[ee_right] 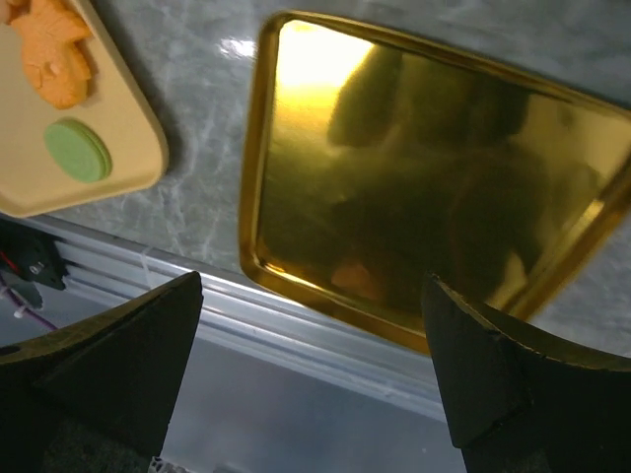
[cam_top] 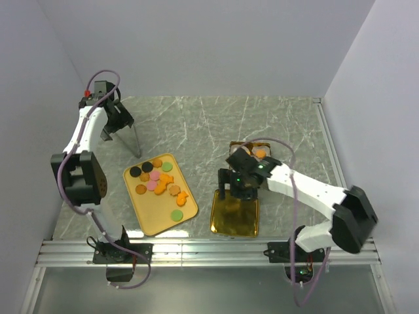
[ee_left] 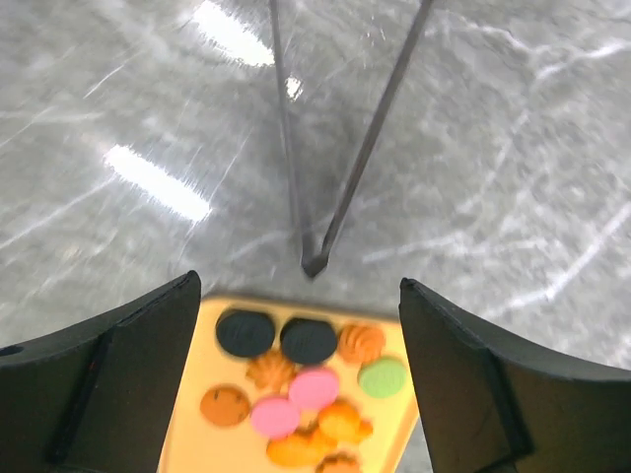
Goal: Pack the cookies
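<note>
Left gripper point(ee_left: 296, 301) spread, empty, above cookies point(ee_left: 314, 386) on yellow tray point(cam_top: 149, 219); right gripper point(ee_right: 311, 296) spread above gold tray's far edge. Grey-green marbled counter point(cam_top: 196, 124), white walls point(cam_top: 196, 46).

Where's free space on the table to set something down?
Bare marble table along the back wall, right of the left gripper. Gold tray is empty, though the right gripper sits above it. Narrow strip between both trays. Crowded: cookies on the yellow tray's far half.

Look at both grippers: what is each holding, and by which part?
Nothing is held. The left gripper stands open near the cookies; the right gripper stands open over the gold tray.
</note>
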Controlling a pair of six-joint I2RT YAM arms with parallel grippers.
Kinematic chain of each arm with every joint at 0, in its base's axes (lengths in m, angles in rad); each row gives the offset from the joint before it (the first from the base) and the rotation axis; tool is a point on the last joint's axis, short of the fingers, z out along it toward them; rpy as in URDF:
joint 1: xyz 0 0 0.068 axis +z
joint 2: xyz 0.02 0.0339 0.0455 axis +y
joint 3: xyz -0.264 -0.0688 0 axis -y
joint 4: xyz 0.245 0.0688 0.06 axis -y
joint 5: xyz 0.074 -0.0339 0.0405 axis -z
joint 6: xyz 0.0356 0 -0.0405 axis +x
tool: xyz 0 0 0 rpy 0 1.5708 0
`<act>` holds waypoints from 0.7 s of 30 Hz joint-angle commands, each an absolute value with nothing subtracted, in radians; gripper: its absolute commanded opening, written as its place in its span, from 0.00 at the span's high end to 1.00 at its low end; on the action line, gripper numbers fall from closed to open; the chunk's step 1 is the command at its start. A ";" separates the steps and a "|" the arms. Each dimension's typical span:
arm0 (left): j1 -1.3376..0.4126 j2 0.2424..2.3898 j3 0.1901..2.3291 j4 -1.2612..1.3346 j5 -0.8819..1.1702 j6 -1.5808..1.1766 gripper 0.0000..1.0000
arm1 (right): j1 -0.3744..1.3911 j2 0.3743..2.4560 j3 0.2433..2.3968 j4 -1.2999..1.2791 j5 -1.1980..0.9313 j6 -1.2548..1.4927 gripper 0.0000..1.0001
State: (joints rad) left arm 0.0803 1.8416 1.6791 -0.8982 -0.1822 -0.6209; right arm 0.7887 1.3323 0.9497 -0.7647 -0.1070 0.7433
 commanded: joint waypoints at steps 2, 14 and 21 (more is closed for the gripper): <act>0.084 1.735 1.605 -0.908 -0.173 -0.597 0.12 | 0.836 1.480 1.083 -0.704 -0.103 0.701 0.05; 0.081 1.488 1.381 -0.827 -0.046 -0.542 0.15 | 0.900 1.817 1.294 -0.755 -0.052 0.741 0.30; 0.081 1.431 1.341 -0.831 -0.035 -0.494 0.15 | 0.913 1.926 1.334 -0.790 -0.026 0.788 0.49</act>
